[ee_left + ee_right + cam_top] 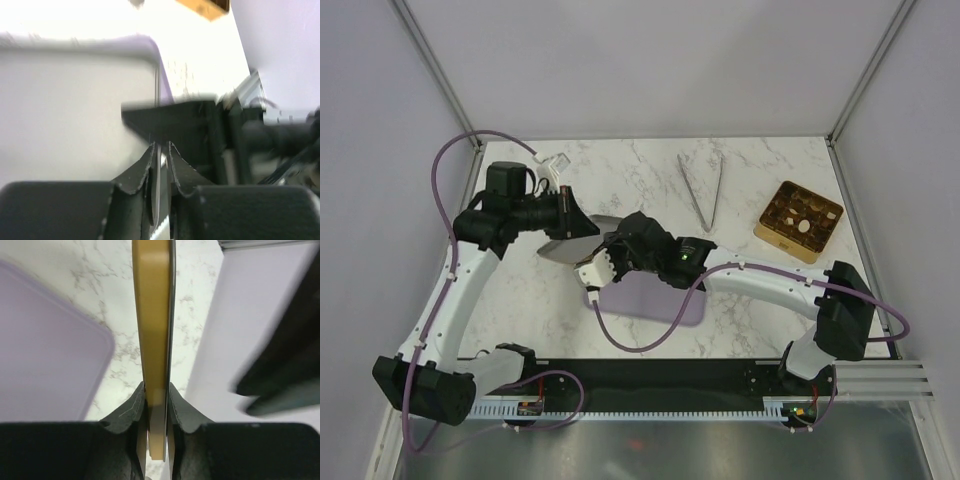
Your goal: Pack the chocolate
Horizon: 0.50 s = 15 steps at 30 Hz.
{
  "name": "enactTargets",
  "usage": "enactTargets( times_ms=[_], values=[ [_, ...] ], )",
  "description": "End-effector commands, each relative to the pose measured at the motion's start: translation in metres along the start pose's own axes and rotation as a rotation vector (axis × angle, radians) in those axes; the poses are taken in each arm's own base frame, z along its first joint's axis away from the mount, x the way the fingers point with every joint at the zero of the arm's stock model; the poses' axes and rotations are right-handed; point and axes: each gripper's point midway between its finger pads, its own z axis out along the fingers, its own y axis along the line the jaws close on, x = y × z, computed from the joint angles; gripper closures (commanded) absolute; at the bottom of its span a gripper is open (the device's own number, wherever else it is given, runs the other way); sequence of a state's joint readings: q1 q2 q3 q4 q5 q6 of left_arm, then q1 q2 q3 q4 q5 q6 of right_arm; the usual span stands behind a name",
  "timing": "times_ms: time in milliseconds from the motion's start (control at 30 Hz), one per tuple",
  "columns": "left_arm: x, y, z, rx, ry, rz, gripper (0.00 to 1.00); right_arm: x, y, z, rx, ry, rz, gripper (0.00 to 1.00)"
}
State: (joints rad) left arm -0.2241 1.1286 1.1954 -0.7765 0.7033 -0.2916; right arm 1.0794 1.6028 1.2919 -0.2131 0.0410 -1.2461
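Several small pieces of chocolate [800, 216] sit in the compartments of the gold box [798, 222] at the right. Between the arms a flat lid [565, 248], grey on one face and gold on the other [152, 315], is held on edge over the left end of the lilac tray [655, 298]. My right gripper [602, 262] [156, 390] is shut on the lid, both pads pressed to it. My left gripper [582, 226] [159, 150] straddles the lid's thin edge [158, 175] with its jaws slightly apart and a slit of light beside one finger.
Metal tongs [703, 190] lie on the marble table behind the tray. The lilac tray [45, 355] shows bare below the lid. The two grippers are almost touching. A purple cable loops from the right arm over the tray's front edge [630, 345].
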Motion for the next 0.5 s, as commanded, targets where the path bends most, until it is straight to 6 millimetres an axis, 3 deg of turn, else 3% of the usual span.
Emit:
enactTargets(
  times_ms=[0,67,167,200,267,300,333,467],
  values=[
    [-0.067,-0.015,-0.016,-0.051,-0.189,0.053,0.76,-0.032,0.015,-0.008,-0.042,-0.117,0.139,1.0],
    [-0.092,-0.02,-0.024,-0.083,-0.252,0.069,0.73,-0.041,0.018,-0.013,-0.053,-0.152,0.254,1.0],
    [-0.126,-0.021,-0.04,-0.162,-0.356,0.073,0.54,-0.049,0.022,-0.019,-0.058,-0.191,0.42,1.0],
    [-0.135,-0.017,-0.046,-0.196,-0.386,0.068,0.4,-0.051,0.019,-0.021,-0.036,-0.203,0.463,1.0],
    [-0.152,-0.022,-0.06,-0.216,-0.445,0.065,0.29,-0.047,0.027,-0.024,-0.027,-0.196,0.534,1.0],
    [-0.16,-0.016,-0.066,-0.242,-0.468,0.049,0.18,-0.046,0.038,-0.024,-0.036,-0.196,0.587,1.0],
    [-0.167,-0.02,-0.073,-0.24,-0.495,0.045,0.01,-0.045,0.038,-0.028,-0.025,-0.204,0.609,1.0],
    [-0.175,-0.014,-0.082,-0.262,-0.522,0.03,0.0,-0.032,0.036,-0.036,0.025,-0.189,0.768,1.0]
  ],
)
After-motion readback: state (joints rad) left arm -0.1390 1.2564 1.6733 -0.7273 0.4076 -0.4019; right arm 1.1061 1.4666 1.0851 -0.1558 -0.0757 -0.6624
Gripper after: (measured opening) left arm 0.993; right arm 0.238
